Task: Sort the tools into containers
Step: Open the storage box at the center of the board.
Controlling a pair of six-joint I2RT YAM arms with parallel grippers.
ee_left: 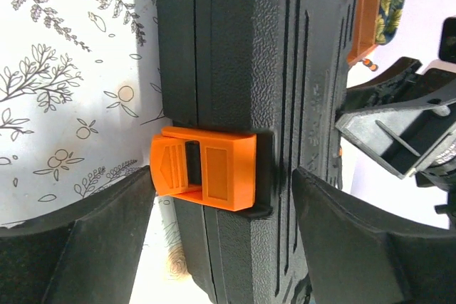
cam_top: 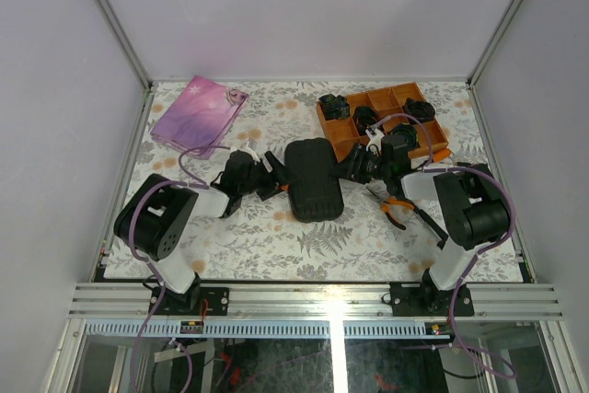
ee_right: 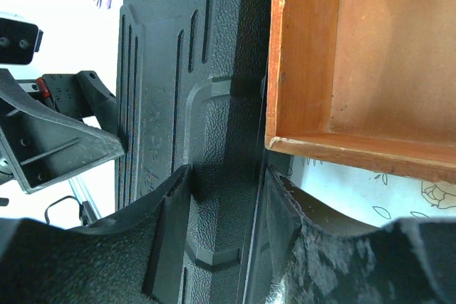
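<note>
Left gripper point(ee_left: 224, 174) released, jaws wide, straddling orange latch point(ee_left: 206, 176) on edge of closed tool case point(ee_left: 285, 69). Right gripper point(ee_right: 228, 172) clamped on opposite rim of tool case, one finger on ribbed lid. Orange tray point(ee_right: 342, 69) just ahead of right gripper, beside case. Pliers point(cam_top: 398, 209) on worktop point(cam_top: 276, 236) behind right gripper, toward arm base.

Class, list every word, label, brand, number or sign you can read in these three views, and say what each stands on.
No word or number can be read in any view.
Case: faint moulded marks beside its ribs, too blurred to read.
Latch: a ridged arrow-like shape, no letters.
Pouch: a pale snowflake-like sign, no words.
</note>
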